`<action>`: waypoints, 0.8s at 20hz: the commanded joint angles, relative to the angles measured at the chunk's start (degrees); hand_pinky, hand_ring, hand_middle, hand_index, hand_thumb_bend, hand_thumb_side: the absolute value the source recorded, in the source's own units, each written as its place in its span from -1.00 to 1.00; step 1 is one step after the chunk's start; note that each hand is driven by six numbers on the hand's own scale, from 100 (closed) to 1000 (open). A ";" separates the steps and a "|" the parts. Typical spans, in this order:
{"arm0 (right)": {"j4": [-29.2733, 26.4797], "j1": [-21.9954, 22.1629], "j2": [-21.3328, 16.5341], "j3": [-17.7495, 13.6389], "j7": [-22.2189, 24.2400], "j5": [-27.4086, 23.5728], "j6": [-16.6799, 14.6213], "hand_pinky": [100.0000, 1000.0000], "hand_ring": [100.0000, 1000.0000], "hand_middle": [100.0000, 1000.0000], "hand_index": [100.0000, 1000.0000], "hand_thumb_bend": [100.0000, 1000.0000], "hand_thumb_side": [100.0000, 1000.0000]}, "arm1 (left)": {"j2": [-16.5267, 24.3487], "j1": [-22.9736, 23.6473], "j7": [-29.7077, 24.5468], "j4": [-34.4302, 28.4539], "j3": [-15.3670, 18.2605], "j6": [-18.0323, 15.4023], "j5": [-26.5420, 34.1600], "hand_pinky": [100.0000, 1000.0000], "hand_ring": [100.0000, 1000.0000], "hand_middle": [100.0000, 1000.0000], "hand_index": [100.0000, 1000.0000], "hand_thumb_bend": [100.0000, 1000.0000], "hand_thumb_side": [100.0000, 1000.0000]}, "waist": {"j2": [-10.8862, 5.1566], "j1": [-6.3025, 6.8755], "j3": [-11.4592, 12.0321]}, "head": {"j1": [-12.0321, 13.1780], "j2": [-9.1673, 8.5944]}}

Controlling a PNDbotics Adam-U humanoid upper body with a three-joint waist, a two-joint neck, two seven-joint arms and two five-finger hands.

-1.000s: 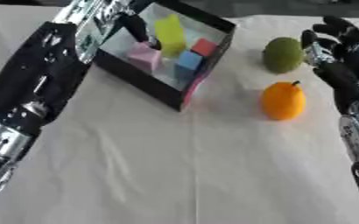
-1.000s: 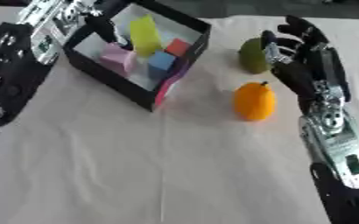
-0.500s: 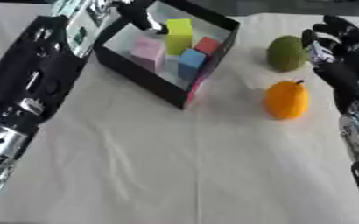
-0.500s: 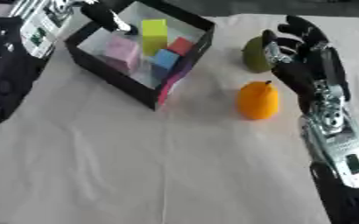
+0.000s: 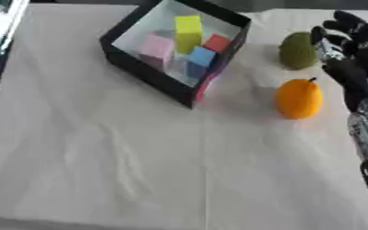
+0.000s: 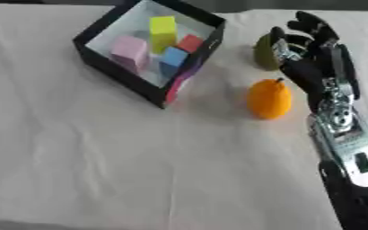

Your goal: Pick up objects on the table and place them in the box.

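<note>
Box (image 5: 148, 74) holds pink (image 5: 156, 46), yellow (image 5: 189, 28), red (image 5: 216, 42) and blue (image 5: 202, 56) blocks. Orange fruit (image 5: 300, 98) sits right of box, green fruit (image 5: 298, 50) beyond it. Right hand (image 6: 306, 67) beside green fruit, fingers spread, empty. Left hand out of view.

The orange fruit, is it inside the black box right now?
No, the orange fruit lies on the white cloth outside the black box, which holds only coloured blocks.
</note>
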 commanded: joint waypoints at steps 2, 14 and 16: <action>-1.43 -0.75 -1.79 -1.17 -0.85 0.37 -0.18 0.55 0.47 0.46 0.65 -0.48 -0.66 | 1.96 8.24 14.64 -5.20 5.44 -7.33 14.26 0.12 0.48 0.47 0.68 -0.44 0.31 | -1.20 0.14 0.29 | -0.37 -0.79; -3.16 -4.19 -10.85 0.49 3.54 0.26 4.66 0.56 0.48 0.47 0.66 -0.34 -0.82 | -5.04 26.51 23.20 -5.33 6.75 -15.50 15.27 0.09 0.45 0.46 0.67 -0.34 0.40 | -1.54 -1.03 -0.23 | -1.47 -0.40; -3.64 -5.06 -13.01 1.29 5.23 0.28 6.32 0.56 0.48 0.47 0.66 -0.33 -0.81 | -5.97 27.42 24.01 -5.33 6.85 -16.45 14.59 0.07 0.43 0.45 0.67 -0.33 0.39 | -1.55 -1.18 -0.34 | -1.36 -0.42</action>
